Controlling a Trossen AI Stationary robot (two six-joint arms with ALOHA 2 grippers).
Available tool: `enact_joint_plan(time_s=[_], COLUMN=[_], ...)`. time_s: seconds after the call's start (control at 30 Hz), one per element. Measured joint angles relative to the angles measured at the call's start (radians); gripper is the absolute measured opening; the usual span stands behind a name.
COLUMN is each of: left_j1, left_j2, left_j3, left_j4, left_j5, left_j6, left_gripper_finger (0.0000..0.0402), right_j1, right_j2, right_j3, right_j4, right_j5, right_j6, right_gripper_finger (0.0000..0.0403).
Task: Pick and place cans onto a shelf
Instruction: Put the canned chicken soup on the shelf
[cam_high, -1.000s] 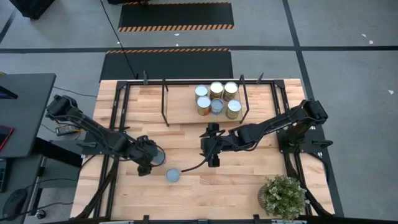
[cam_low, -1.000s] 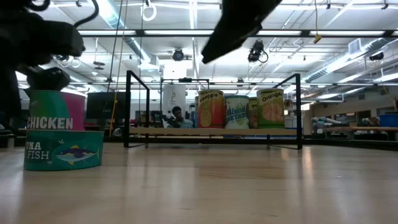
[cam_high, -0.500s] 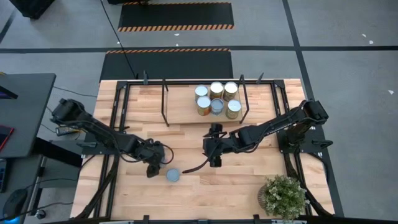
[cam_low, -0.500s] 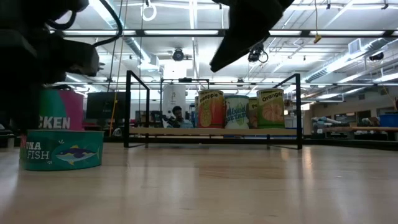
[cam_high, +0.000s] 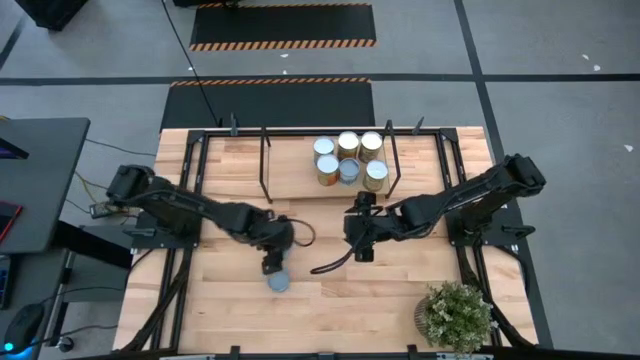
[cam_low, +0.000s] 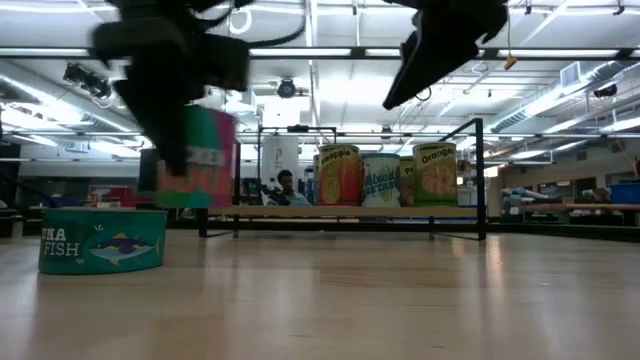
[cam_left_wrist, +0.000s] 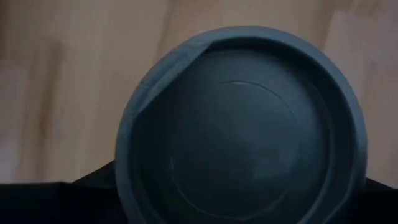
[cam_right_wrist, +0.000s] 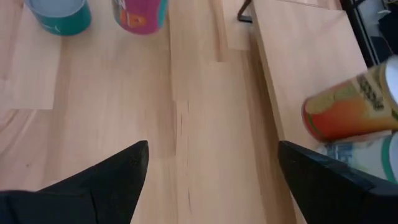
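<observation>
A green and pink can (cam_low: 205, 160) with a grey lid (cam_left_wrist: 242, 124) hangs above the table, my left gripper (cam_high: 271, 252) shut on it. A flat teal tuna can (cam_high: 279, 283) rests on its base just nearer the table's front edge. The shelf (cam_high: 295, 187), a light-wood board among black posts, stands at the far middle with several cans (cam_high: 347, 160) upright on its right half. My right gripper (cam_high: 361, 250) hovers open and empty in front of the shelf, right of the held can. My left gripper comes at the green and pink can from above, fingers (cam_low: 165, 140) pointing down along its side wall. The lid fills the wrist view, with the dark fingers (cam_left_wrist: 56, 202) at either side of its rim. The can hangs about upright, clear of the table.
A potted plant (cam_high: 457, 315) stands at the near right corner. A dark cable (cam_high: 330, 266) loops out in the air from my right gripper. Bare board shows on the shelf's left half (cam_high: 290, 180).
My left gripper has shut on the green and pink can, lifted it clear of the table and carried it toward the table's right, past the tuna can, which stayed put. My right gripper has drifted a little toward the right edge.
</observation>
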Motion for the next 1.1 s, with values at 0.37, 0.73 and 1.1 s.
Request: enact_joint_plan(time_s=[0.37, 0.73, 1.1], left_j1=[0.234, 0.534, 0.709], left_j2=[0.118, 0.126, 0.192], left_j3=[0.27, 0.294, 0.308], left_j4=[-0.098, -0.13, -0.071], left_j5=[0.0, 0.013, 0.081], left_j6=[0.294, 0.479, 0.574], left_gripper_finger=[0.0283, 0.0283, 0.0283], right_j1=[0.001, 0.003, 0.003], right_j2=[-0.217, -0.264, -0.255], right_j3=[-0.273, -0.363, -0.363], right_j4=[0.269, 0.441, 0.511], right_j5=[0.001, 0.0, -0.001], right_j6=[0.052, -0.038, -0.097], right_gripper_finger=[0.0364, 0.0364, 0.0364])
